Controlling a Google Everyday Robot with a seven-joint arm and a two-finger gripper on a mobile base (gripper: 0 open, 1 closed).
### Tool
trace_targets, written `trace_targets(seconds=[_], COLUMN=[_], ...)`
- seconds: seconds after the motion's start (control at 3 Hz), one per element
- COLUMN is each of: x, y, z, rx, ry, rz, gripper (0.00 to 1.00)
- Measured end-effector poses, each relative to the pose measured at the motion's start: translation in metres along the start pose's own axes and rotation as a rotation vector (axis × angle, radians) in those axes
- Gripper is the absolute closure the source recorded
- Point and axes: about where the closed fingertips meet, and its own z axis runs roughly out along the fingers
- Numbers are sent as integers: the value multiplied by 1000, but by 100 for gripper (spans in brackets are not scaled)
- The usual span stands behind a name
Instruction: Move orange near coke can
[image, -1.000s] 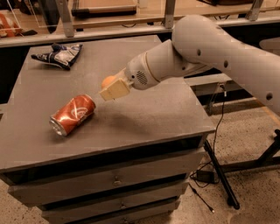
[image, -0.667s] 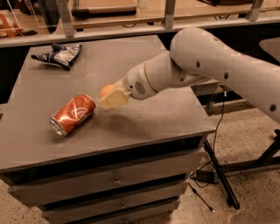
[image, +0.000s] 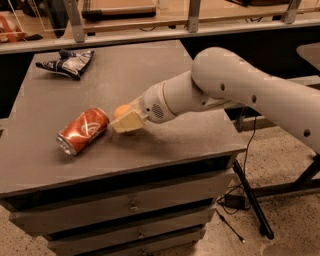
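- Since a second ago the gripper (image: 119, 121) has come down and to the left, from above the middle of the table (image: 165, 65) to just over its surface; the gap to the coke can (image: 83, 131) has closed almost entirely
- the orange (image: 121, 110) sits clasped between the pale fingers (image: 129, 122), only its upper curve showing above the near one; the grip looks closed on the fruit, not released
- the orange is now just beside the can's upper end, at the can's right; whether finger and can touch I cannot tell
- the can lies on its side, slantwise, silver end toward the front edge; the foil bag (image: 70, 62) lies well apart at the far left corner and plays no part
- step in hand, as I judge it: the placing; the carry is all but done and the fruit is already near its mark
- next move calls for a short, gentle lowering until the fruit rests on the table, then opening the fingers and drawing the arm (image: 240, 90) back to the right; any push leftward may set the can rolling, and a round fruit let go too high may roll away
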Motion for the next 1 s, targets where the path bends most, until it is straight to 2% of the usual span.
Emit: trace_targets(seconds=[0.33, 0.67, 1.0], x=[7, 8, 7], y=[1, 0, -3], z=[7, 8, 8], rx=[-3, -7, -11], ry=[-9, -17, -20], rz=[2, -2, -9], gripper=[100, 84, 59])
